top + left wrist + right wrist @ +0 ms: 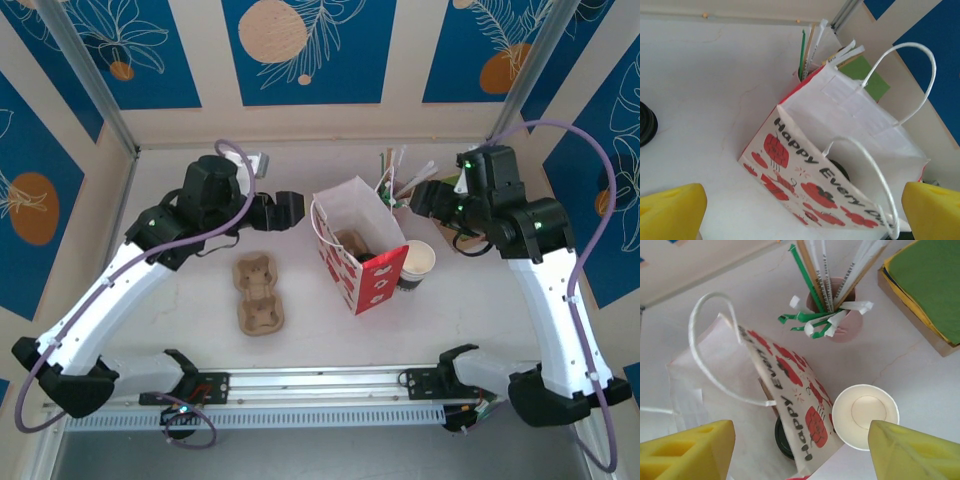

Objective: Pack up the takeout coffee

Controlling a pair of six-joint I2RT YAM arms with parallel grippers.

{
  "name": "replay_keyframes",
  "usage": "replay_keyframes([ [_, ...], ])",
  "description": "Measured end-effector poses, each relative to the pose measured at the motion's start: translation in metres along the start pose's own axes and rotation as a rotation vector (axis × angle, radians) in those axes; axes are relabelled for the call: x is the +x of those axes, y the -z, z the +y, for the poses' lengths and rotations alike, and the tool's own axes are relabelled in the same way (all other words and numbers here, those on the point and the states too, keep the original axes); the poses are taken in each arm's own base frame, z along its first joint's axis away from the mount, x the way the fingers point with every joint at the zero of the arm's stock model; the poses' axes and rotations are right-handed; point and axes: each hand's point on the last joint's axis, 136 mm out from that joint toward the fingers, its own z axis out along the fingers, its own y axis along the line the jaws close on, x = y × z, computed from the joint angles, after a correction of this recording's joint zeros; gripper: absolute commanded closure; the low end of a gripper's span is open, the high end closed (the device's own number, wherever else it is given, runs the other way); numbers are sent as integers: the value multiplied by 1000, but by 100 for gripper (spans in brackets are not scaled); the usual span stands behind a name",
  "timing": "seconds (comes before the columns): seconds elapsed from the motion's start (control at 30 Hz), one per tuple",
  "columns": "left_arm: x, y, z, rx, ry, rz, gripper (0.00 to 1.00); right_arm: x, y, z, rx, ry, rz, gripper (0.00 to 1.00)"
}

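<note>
Inside the paper bag (pixel 790 372), the takeout coffee (pixel 783 440) is a crescent of black lid, its body hidden by the printed wall. In the left wrist view, a round black object (pixel 646 123) is cut by the left edge and cannot be identified. The box of green napkins (pixel 925 285) runs off the right edge.

The bag (pixel 802 170) carries slanted black lettering on its white side, among red prints: "Happy Every D", the rest unreadable. The stirrer wrappers (pixel 858 267) in the pink cup (pixel 850 329) bear print too fine to read.
</note>
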Motion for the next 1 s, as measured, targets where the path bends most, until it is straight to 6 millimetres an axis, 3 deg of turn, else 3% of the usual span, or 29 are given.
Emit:
replay_keyframes([
  [0.27, -19, -7, -6, -12, -1, -9, 0, -6, -19, -25, -48, -135, 14, 31],
  [0.5, -31, -17, -12, -13, -18, -3, 0, -15, -34, -39, -62, -190, 8, 39],
  [0.73, -36, -24, -18, -1, -54, 16, 0, -20, -74, -51, -45, -233, 48, 46],
  [1.0, -42, -28, -23, 10, -75, 16, 0, -24, -121, -63, -14, -256, 103, 47],
])
